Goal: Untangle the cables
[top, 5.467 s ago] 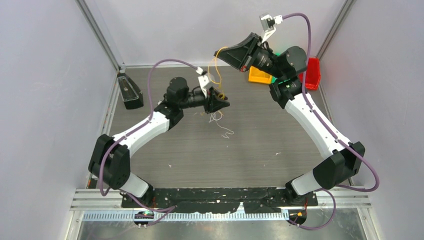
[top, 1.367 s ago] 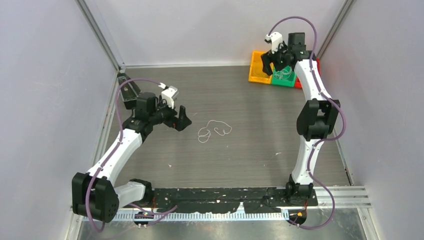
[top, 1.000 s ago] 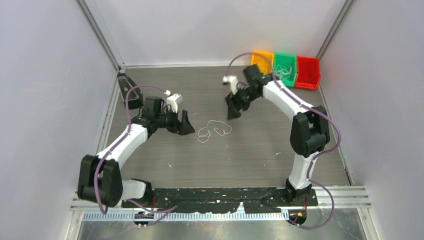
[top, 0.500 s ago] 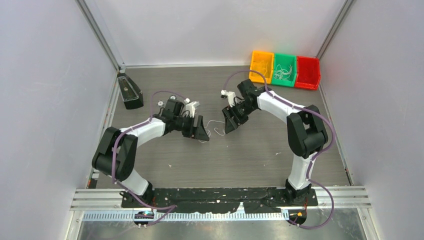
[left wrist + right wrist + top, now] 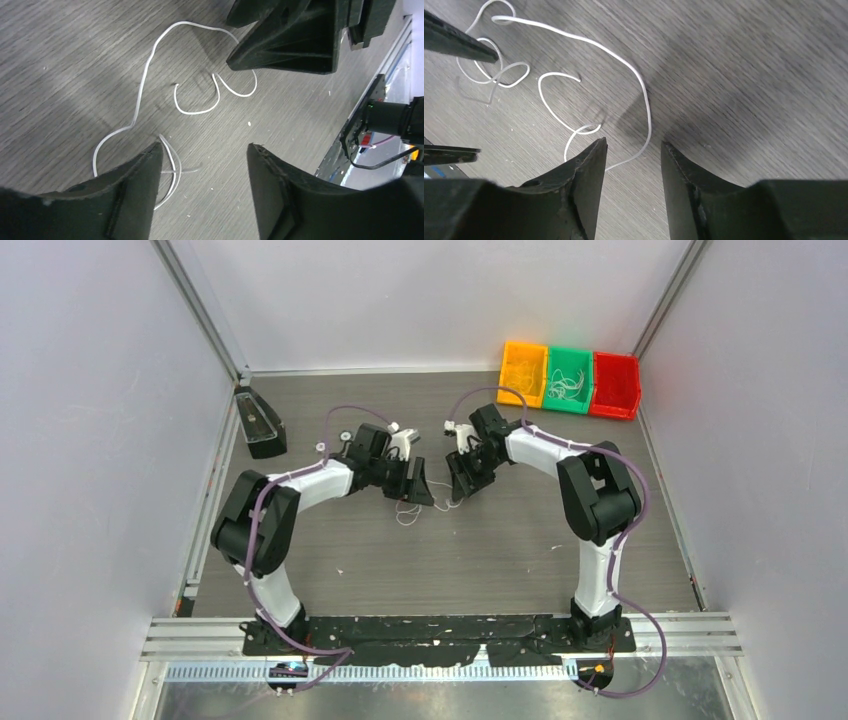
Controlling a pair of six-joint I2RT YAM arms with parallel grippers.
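The thin white curly cables (image 5: pixel 428 506) lie in a loose tangle on the grey wooden surface (image 5: pixel 500 560), right between the two grippers. This looks like the step of reaching in to grab. The left gripper (image 5: pixel 205 150) is spread wide over one loop and holds nothing. The right gripper (image 5: pixel 632 146) is about half open, with a strand under its gap. The left arm (image 5: pixel 310 483) and the right arm (image 5: pixel 545 445) bend inward, tips pointing down. Next, each gripper probably needs to go lower and pinch a different strand.

Even soft light, slight wrist-view blur
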